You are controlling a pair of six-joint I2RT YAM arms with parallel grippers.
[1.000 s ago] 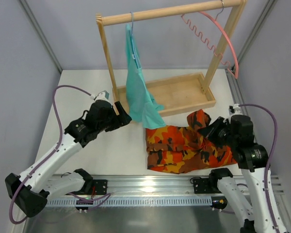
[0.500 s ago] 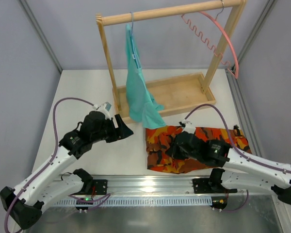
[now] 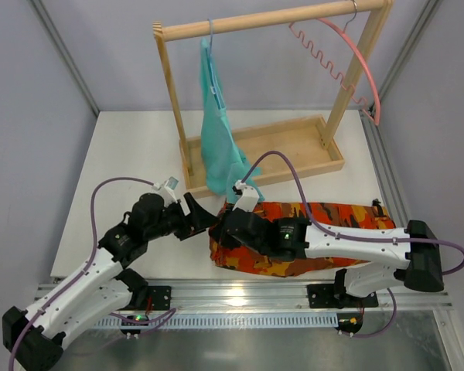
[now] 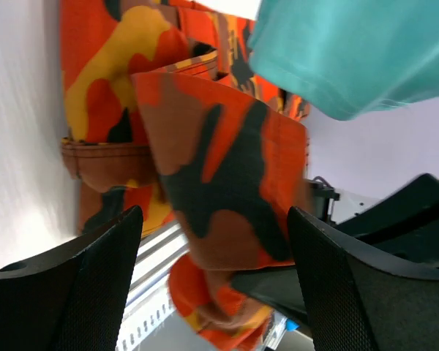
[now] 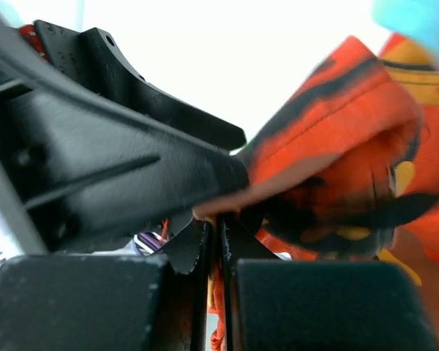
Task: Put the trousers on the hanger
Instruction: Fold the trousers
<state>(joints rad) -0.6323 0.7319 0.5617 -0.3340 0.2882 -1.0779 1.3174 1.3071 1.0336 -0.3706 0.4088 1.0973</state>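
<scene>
The right arm has swept from the tabletop's (image 3: 131, 147) right edge along the near edge, dragging the trousers (image 3: 336, 214) leftward, and the left arm has dropped in to meet them.

The right pincer (image 3: 226, 228) is clamped on a raised fold at the trousers' left end, likely holding it up off the surface as a handover. The left pincer (image 4: 214, 219) is spread wide with that fold standing between its fingers, and it grips nothing yet. The rest of the trousers lie stretched along the near edge, from the middle toward the near right corner. The hanger (image 3: 360, 56) hangs bare from the wooden rack (image 3: 271, 19) at the far right corner, well apart from the cloth. The teal garment (image 3: 220, 139) hangs just behind the two pincers.
</scene>
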